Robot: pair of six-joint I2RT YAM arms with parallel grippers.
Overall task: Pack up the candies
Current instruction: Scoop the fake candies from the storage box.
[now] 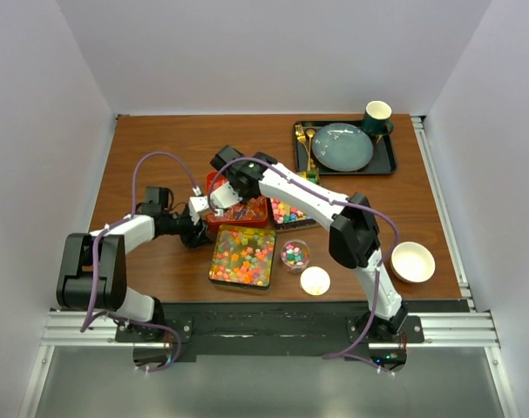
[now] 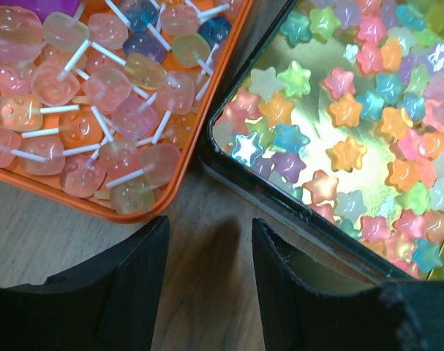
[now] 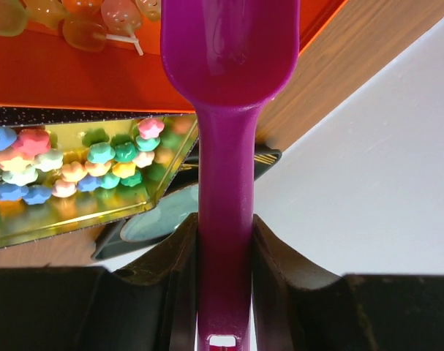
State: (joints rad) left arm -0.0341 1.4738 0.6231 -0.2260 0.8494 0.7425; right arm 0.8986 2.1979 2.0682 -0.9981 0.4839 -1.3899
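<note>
Pastel star candies (image 2: pixel 346 110) fill a black-rimmed gold tray (image 1: pixel 243 255) at the near middle. My left gripper (image 2: pixel 211 241) is open and empty, low over bare wood between that tray (image 2: pixel 229 175) and an orange tray (image 2: pixel 156 208) of lollipop-like sweets (image 2: pixel 97 88); it also shows in the top view (image 1: pixel 207 228). My right gripper (image 3: pixel 225 234) is shut on the handle of a purple scoop (image 3: pixel 225 168), whose bowl hangs over the orange tray (image 1: pixel 238 207). A second gold tray of flower-shaped candies (image 3: pixel 75 164) lies beside it (image 1: pixel 288 212).
A small clear cup (image 1: pixel 295 255) with candies and a white lid (image 1: pixel 315 280) stand right of the star tray. A white bowl (image 1: pixel 412 261) is at the near right. A black tray (image 1: pixel 388 161) with a teal plate, cup and cutlery sits at the back right.
</note>
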